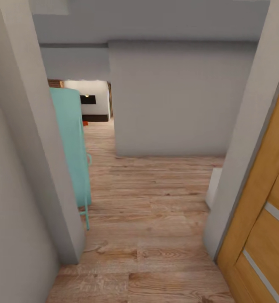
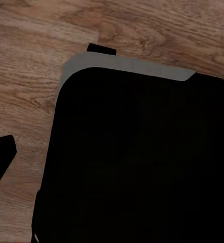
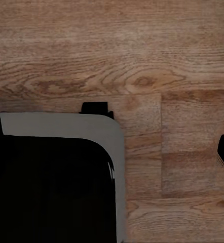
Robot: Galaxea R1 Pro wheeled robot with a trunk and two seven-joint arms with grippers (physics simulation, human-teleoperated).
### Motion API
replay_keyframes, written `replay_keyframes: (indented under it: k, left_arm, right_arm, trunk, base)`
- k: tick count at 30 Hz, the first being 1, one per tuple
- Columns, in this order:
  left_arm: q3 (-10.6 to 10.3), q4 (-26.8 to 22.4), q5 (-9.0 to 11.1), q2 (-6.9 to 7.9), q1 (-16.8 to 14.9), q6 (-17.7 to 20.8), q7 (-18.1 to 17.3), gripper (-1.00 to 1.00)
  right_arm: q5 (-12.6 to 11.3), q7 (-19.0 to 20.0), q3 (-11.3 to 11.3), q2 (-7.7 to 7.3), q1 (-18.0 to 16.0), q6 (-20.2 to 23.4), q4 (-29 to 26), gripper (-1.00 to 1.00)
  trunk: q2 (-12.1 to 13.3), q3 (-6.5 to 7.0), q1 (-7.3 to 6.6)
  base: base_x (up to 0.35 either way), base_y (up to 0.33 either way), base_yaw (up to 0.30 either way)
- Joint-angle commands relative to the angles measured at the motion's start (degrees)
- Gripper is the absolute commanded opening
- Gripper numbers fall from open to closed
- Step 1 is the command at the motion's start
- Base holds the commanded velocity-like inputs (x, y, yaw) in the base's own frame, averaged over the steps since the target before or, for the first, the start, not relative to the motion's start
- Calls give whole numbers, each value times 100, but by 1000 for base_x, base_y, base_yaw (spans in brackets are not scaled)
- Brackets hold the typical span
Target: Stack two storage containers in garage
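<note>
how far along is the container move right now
Nothing looks done yet. The robot is on the light wood-plank floor of a hallway, between a grey wall and an orange wooden door. A small orange-red shape lies far off in the room ahead; whether it is a container is unclear. Fetching, carrying and stacking both remain.

The head camera looks forward and down a hallway. Both wrist cameras face straight down — close over the shared wood-plank floor.

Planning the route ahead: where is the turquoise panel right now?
In the head view, the turquoise panel stands at left on the wood floor, just past the near grey wall corner.
</note>
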Motion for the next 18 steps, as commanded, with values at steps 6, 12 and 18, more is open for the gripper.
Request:
replay_keyframes:
  k: [6, 12, 18]
  left_arm:
    - [0, -557, 17, 17, -2, 149, 32, 100]
    - [0, -681, 20, 8, 0, 217, 33, 100]
    - [0, -689, 21, 9, 1, 228, 27, 100]
  right_arm:
    - [-61, 39, 35, 4, -7, -33, 19, 100]
    - [-61, 39, 35, 10, -7, -31, 19, 100]
    - [-61, 45, 35, 8, -7, -25, 19, 100]
  trunk:
    - [-2, -5, 3]
    - [-2, -5, 3]
    - [-2, -5, 3]
  base:
    - [323, 0, 0]
    - [323, 0, 0]
    - [323, 0, 0]
